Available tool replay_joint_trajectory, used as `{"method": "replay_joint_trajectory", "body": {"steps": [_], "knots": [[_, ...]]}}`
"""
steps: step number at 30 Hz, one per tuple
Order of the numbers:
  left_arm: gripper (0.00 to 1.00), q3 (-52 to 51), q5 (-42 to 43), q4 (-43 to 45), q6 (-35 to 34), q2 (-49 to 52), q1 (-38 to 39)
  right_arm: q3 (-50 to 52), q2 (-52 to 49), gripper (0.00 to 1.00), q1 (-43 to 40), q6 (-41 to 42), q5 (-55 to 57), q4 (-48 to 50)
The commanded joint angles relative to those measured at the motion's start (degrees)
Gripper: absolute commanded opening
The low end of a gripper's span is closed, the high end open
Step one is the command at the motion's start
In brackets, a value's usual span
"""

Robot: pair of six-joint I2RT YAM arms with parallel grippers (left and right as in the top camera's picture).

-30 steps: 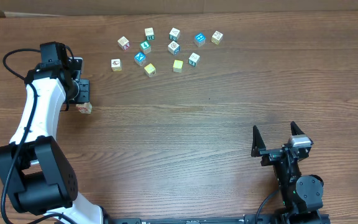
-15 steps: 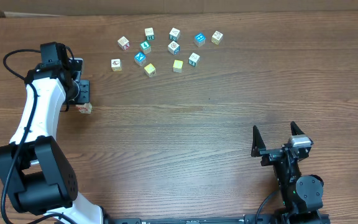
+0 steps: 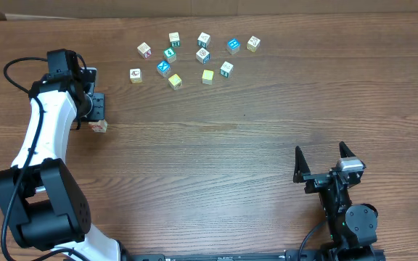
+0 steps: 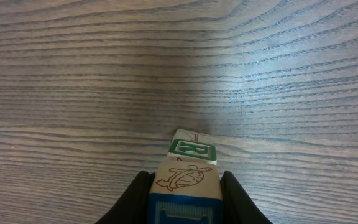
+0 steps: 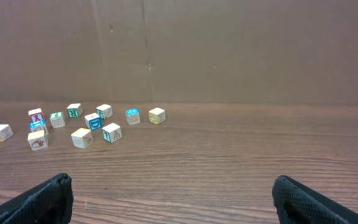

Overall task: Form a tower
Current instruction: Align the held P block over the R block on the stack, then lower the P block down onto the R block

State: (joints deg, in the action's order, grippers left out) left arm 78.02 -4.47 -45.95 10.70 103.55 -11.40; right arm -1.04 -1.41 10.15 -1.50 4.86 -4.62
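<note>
The tower (image 3: pixel 99 126) stands at the table's left; from overhead only its lowest cube peeks out under my left gripper (image 3: pixel 96 107). In the left wrist view my left gripper (image 4: pixel 185 186) is shut on a cube with a turtle drawing and a blue face (image 4: pixel 187 175). That cube is directly over a green-lettered cube (image 4: pixel 192 150), with a white, red-marked cube edge (image 4: pixel 188 133) below. I cannot tell whether the held cube touches the one under it. My right gripper (image 3: pixel 327 161) stands open near the front right, nothing between its fingers (image 5: pixel 51 193).
Several loose cubes (image 3: pixel 194 54), white, blue and yellow, lie scattered at the back middle of the table; the right wrist view shows the same loose cubes (image 5: pixel 79 124) in front of a brown cardboard wall (image 5: pixel 229 50).
</note>
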Motion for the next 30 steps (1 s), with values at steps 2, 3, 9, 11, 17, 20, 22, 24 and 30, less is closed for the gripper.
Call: {"method": "replay_joint_trajectory", "body": {"steps": [2,3,9,11,17,20,22,24,30], "knots": [[0.11,-0.44,1.11,0.07,-0.63,1.14,-0.26,0.59,0.04,1.00,-0.15,-0.07,-0.04,0.26],[0.11,-0.44,1.14,0.07,-0.63,1.14,-0.26,0.59,0.04,1.00,-0.15,-0.09,-0.04,0.26],[0.11,-0.81,1.09,0.39,-0.63,1.18,-0.26,0.59,0.04,1.00,-0.15,-0.09,-0.04,0.26],[0.11,-0.96,1.09,0.48,-0.63,1.18,-0.24,0.59,0.04,1.00,-0.15,-0.09,-0.04,0.26],[0.11,-1.05,1.09,0.39,-0.63,1.18,-0.26,0.59,0.04,1.00,-0.15,-0.09,-0.04,0.26],[0.11,-1.05,1.11,0.42,-0.63,1.18,-0.26,0.59,0.04,1.00,-0.15,-0.09,-0.04,0.26],[0.11,-1.05,1.11,0.68,-0.61,1.18,-0.26,0.59,0.04,1.00,-0.15,-0.09,-0.04,0.26],[0.12,-1.05,1.11,0.83,-0.63,1.18,-0.26,0.59,0.04,1.00,-0.15,-0.09,-0.04,0.26],[0.13,-1.05,1.14,0.96,-0.61,1.18,-0.26,0.59,0.04,1.00,-0.15,-0.09,-0.04,0.26]]}}
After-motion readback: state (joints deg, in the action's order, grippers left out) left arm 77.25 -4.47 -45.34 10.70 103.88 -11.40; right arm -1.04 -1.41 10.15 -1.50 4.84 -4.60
